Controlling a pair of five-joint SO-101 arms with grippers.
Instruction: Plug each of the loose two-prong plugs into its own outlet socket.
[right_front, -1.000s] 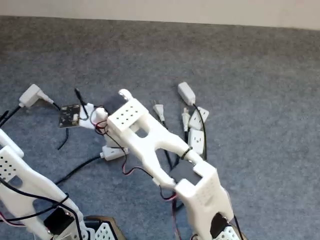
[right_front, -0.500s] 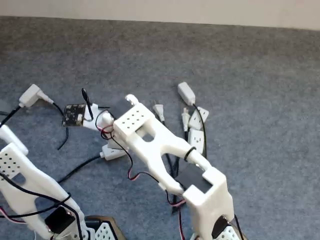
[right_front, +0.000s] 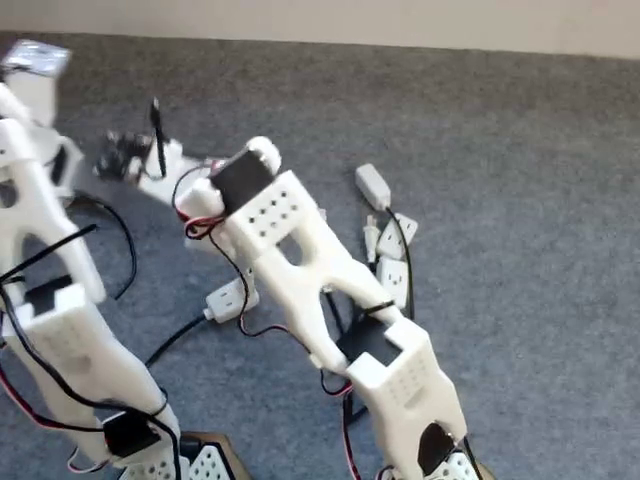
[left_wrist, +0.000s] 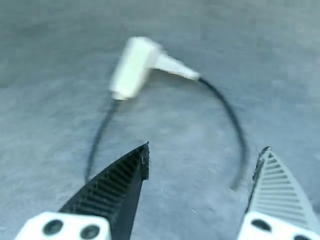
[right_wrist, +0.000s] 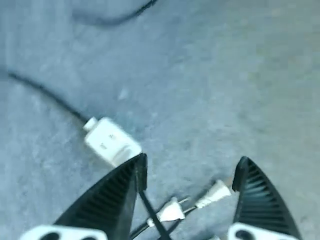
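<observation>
Right wrist view gives the clearest look at the job. The right fingers (right_wrist: 115, 195) are spread wide with nothing between them, hanging over the grey surface (right_wrist: 240, 70). Two loose plugs (right_wrist: 170, 212) lie close together on their cords in the gap between the fingers, back from the tips. A white socket (right_wrist: 111, 142) on a black cord sits just outside one fingertip, apart from both plugs. The left fingers (left_wrist: 125, 180) are likewise released and empty. Well beyond their tips lies a white block (left_wrist: 132, 67) with a cord running off each end; whether that is a socket with a plug already seated, I cannot tell. In the high view, a few more sockets (right_front: 395, 280) lie clustered well to the right of the right fingers. To my eye the step in hand is picking up one plug. It would go best if the right fingers came straight down over a single plug body rather than its cord. They should close across its sides with the prongs left sticking out, and not snag the neighbouring plug. The socket looks light enough to slide when pushed, so the left fingers would do well to pin it.
</observation>
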